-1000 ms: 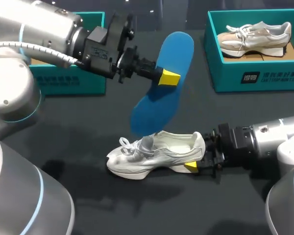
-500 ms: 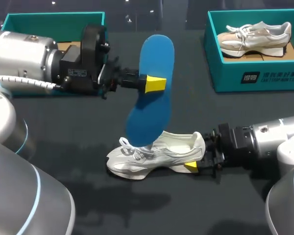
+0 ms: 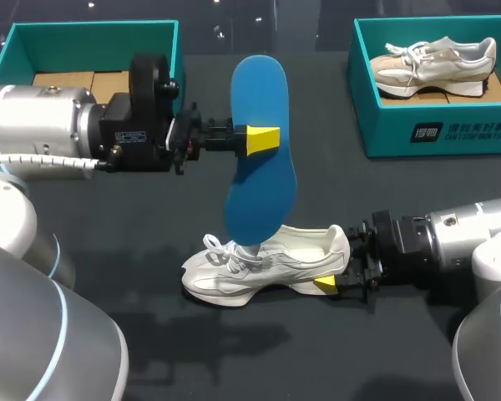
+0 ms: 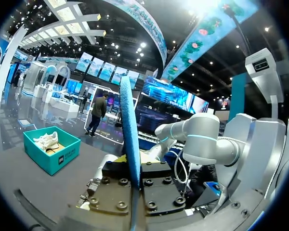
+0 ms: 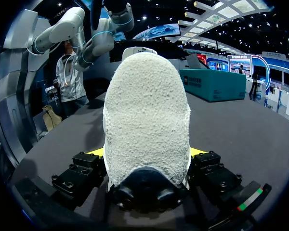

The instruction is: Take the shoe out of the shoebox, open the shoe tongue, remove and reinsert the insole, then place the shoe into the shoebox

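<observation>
My left gripper is shut on a blue insole, which stands nearly upright above the table. The insole's lower tip hangs just over the laces of the white shoe. In the left wrist view the insole shows edge-on between the fingers of the left gripper. The shoe lies on its sole at the table's middle, toe to the left. My right gripper is shut on its heel; in the right wrist view the white heel fills the gap between the fingers of the right gripper.
A teal shoebox with a cardboard floor stands at the back left, behind the left arm. A second teal box at the back right holds a beige shoe. The dark table in front of the white shoe is bare.
The left arm has drawn back to the left and turned the insole from a slant to nearly upright, with its lower tip over the shoe. The right arm and the shoe have not moved.
</observation>
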Available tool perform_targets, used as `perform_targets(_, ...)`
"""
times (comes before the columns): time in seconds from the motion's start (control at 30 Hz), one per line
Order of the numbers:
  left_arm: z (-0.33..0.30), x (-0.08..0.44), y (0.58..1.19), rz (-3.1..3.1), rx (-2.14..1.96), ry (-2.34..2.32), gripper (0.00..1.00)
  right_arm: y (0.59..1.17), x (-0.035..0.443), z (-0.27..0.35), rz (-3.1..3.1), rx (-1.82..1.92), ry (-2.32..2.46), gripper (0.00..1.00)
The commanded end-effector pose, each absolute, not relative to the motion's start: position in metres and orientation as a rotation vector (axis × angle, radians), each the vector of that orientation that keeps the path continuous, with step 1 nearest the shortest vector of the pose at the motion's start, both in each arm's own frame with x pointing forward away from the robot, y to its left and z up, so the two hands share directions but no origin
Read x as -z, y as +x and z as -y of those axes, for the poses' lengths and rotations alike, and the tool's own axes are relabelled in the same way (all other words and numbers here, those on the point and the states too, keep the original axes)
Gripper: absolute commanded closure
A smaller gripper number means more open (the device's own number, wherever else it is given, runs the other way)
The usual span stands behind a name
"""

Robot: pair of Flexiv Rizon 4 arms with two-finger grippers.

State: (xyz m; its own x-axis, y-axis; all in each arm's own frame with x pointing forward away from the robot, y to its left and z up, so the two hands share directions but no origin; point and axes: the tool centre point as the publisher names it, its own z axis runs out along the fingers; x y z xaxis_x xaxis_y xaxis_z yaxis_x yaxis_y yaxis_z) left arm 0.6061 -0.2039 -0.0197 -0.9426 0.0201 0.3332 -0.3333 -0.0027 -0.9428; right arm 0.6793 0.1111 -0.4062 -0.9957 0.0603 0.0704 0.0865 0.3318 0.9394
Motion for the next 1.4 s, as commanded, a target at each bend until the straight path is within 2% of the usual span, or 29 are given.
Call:
perform_targets(0.03,0.202,0.024,0.600,1.992,-2.068,0.358,1.00,0.678,0.405,-0.112,2.549,1.793,-0.142,1.00)
perform_targets(0.4,0.202,0.024,0.600,1.992,-2.068,0.358,1.00,0.679,0.402,-0.110,2.567,1.768,-0.133,1.00)
perform_targets(0.43,0.202,0.024,0.600,1.992,-2.068,0.358,1.00,0.679,0.399,-0.109,2.576,1.761,-0.134,0.89)
perform_targets(0.53,0.202,0.024,0.600,1.992,-2.068,0.358,1.00,0.680,0.398,-0.105,2.600,1.722,-0.135,0.00)
perform_targets(0.83,0.202,0.024,0.600,1.992,-2.068,0.358,1.00,0.678,0.392,-0.091,2.666,1.552,-0.157,0.00)
perform_targets(1.3,0.202,0.024,0.600,1.992,-2.068,0.358,1.00,0.673,0.351,-0.084,2.899,0.831,-0.272,0.00)
perform_targets(1.4,0.202,0.024,0.600,1.992,-2.068,0.358,1.00,0.673,0.351,-0.084,2.899,0.831,-0.272,0.00)
